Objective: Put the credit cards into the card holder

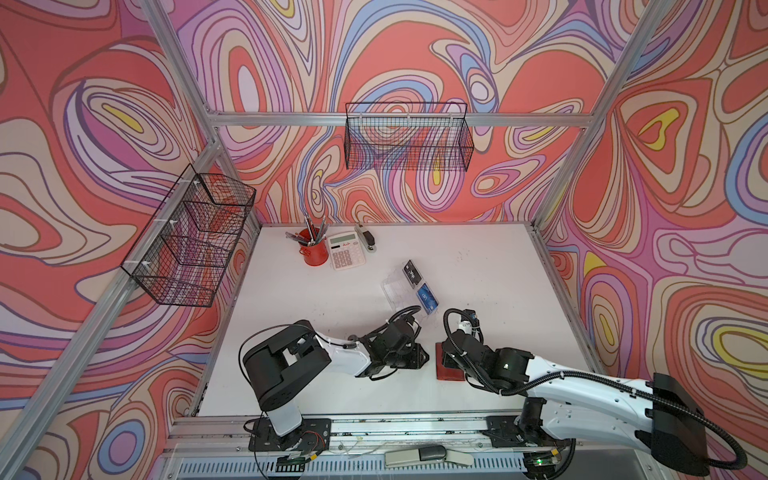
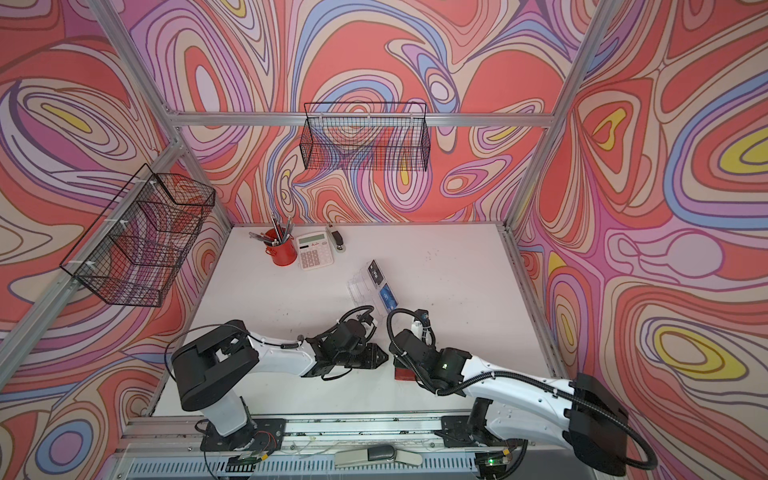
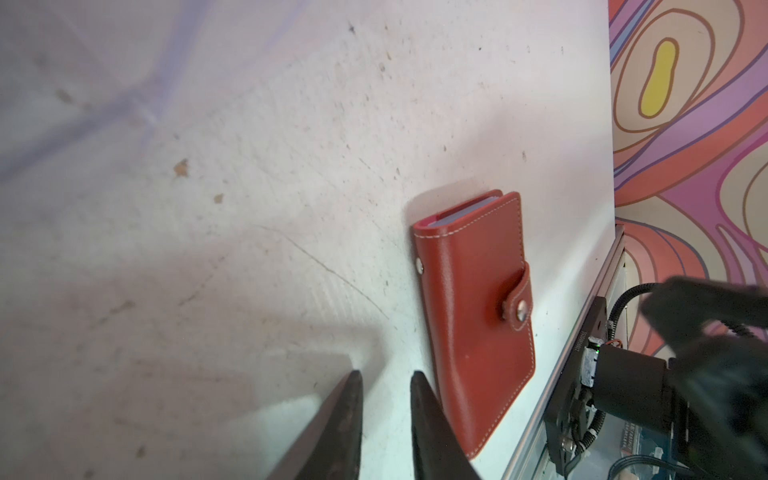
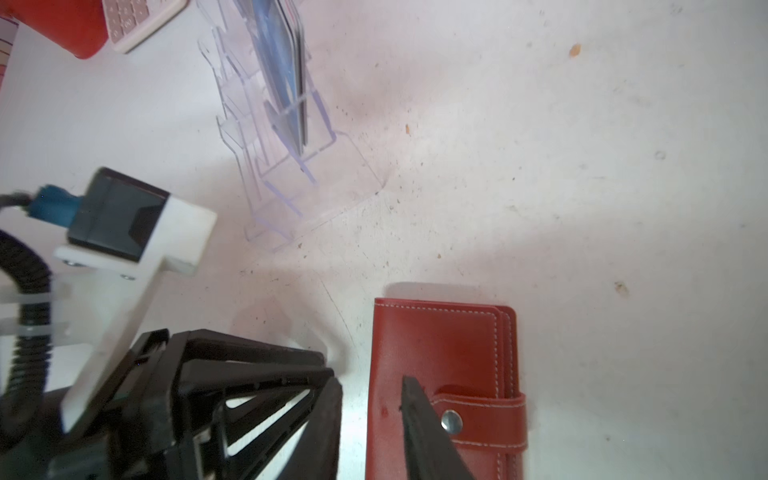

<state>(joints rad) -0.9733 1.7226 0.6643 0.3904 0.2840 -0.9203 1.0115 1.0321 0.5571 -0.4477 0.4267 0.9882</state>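
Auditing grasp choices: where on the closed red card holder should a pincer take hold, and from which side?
Likely the two long edges of the card holder, pinched across its narrow width from straight above, clear of the snap strap. It lies flat and snapped shut on the table, so only its side edges stand exposed.
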